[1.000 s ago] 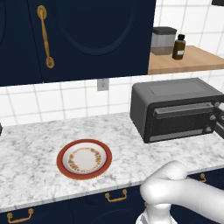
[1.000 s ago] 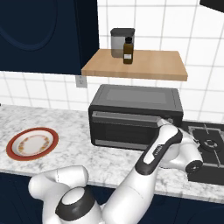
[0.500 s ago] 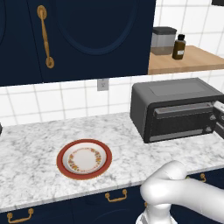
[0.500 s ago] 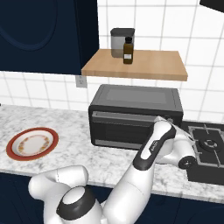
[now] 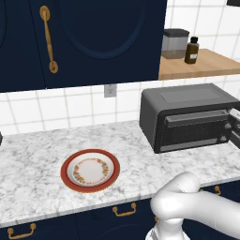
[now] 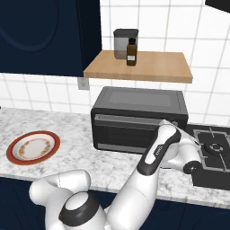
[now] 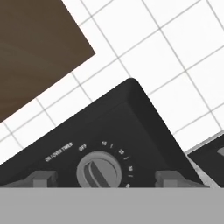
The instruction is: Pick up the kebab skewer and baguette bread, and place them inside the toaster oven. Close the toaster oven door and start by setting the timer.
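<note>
The toaster oven point(image 5: 190, 117), a dark grey box, stands on the marble counter point(image 5: 42, 154) against the white tiled wall. Its toaster oven door point(image 6: 128, 132) is shut, the grey bar handle point(image 5: 197, 117) running along its top edge; what lies behind the glass is too dark to make out.

In the hand view the oven's control panel appears tilted, with a grey timer knob point(image 7: 99, 170) at 6 o'clock, ringed by small white numerals and a label reading "ON / OVEN TIMER" and "OFF". The lower part of the knob is cut off. The two finger tips point(image 7: 43, 178) rise at 7 and 5 o'clock, one on each side of the knob and apart from it, so the gripper point(image 7: 105, 180) stands spread around the knob without clamping it.

In the right base view the white arm point(image 6: 157, 152) reaches to the oven's right front and hides that corner; in the left base view the hand is cut off by the picture's edge at 3 o'clock.

At 8 o'clock from the oven, well apart, lies a red-rimmed patterned plate point(image 5: 65, 180). Above the oven at 12 o'clock a wooden shelf point(image 6: 152, 69) carries a grey canister point(image 6: 122, 42) and a brown bottle point(image 6: 131, 53), just beside each other. A stove burner point(image 6: 215, 148) lies at 3 o'clock, partly hidden.
</note>
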Tool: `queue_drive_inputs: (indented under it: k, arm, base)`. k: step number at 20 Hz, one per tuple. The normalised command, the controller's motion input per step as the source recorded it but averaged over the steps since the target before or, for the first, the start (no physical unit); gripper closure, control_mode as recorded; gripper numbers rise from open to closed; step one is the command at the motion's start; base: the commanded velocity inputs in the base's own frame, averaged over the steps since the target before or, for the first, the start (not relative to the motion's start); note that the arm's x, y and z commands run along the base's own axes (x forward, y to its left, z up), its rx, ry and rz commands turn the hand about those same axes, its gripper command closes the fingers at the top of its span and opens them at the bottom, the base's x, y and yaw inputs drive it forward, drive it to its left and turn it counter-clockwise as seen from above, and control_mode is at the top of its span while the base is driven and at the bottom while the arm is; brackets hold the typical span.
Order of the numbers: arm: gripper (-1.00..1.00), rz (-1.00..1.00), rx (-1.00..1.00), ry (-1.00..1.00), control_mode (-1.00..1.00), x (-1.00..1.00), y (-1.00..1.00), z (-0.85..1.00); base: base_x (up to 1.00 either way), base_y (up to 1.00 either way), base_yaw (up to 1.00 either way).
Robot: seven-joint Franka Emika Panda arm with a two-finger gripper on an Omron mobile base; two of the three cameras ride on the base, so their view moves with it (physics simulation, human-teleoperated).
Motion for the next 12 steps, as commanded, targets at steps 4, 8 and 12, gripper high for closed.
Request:
queue_drive_inputs:
  k: [4, 8, 12]
  arm:
    - [-1.0, 0.0, 0.0, 0.0, -1.0, 0.0, 0.0, 0.0]
    - [1.0, 0.0, 0.0, 0.0, -1.0, 0.0, 0.01, 0.0]
    - [1.0, -0.01, 0.0, 0.0, -1.0, 0.0, 0.01, 0.0]
  base:
    - [0.0, 0.0, 0.0]
    - [0.0, 0.0, 0.0]
    - [0.0, 0.0, 0.0]
